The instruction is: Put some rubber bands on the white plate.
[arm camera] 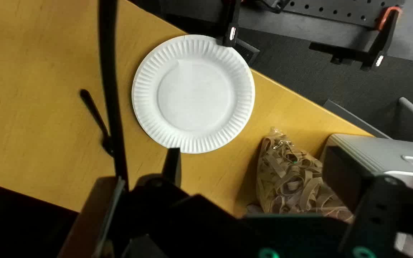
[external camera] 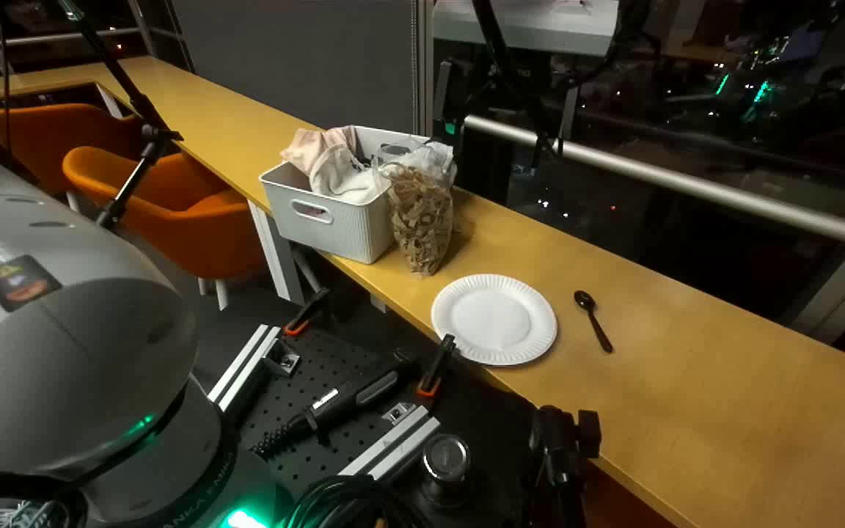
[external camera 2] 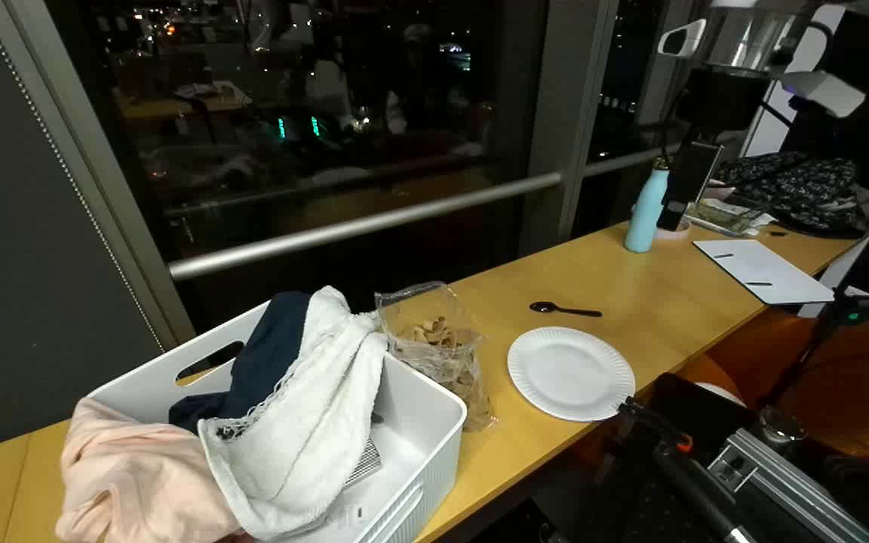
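Bag (external camera: pixel 421 220) of rubber bands (arm camera: pixel 292 175) stands upright near plate (external camera 2: pixel 570 373) | we judge: placed for top-down picking, short carry | pincer (arm camera: pixel 253 156) spread wide, empty, presumably to admit bands

rubber bands (arm camera: pixel 294 177): tan, bagged in clear plastic | white plate (external camera: pixel 494 320): round, fluted, lying flat, near them

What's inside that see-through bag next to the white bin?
Tan rubber bands, jumbled together, show through the clear bag. Whatever lies deeper is hidden behind the outer ones.
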You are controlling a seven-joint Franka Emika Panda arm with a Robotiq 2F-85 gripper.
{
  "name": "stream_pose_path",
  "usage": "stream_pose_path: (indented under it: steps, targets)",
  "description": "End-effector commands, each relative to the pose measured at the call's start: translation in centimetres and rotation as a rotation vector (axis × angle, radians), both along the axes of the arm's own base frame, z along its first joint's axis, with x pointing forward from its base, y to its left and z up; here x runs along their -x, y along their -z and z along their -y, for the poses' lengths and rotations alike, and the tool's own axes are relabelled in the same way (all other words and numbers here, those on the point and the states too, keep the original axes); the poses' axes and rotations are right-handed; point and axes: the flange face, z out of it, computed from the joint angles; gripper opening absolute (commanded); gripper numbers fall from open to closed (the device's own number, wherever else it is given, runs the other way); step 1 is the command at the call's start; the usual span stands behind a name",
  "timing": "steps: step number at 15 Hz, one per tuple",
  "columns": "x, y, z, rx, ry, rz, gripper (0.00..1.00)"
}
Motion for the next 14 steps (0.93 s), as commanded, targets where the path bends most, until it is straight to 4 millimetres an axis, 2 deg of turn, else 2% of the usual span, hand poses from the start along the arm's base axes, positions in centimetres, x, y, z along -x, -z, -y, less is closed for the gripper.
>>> stream_pose_path:
  steps: [1,8,10,14]
  targets:
    - [0.0,-0.1,0.0,0.0,0.0,0.001,1.0]
    - [-0.1,-0.2,0.0,0.001,0.001,0.003,1.0]
    - [-2.5,-1.0,-1.6,0.015,-0.023,0.045,1.0]
    - [-9.5,-4.8,-7.5,0.074,-0.059,0.136,1.0]
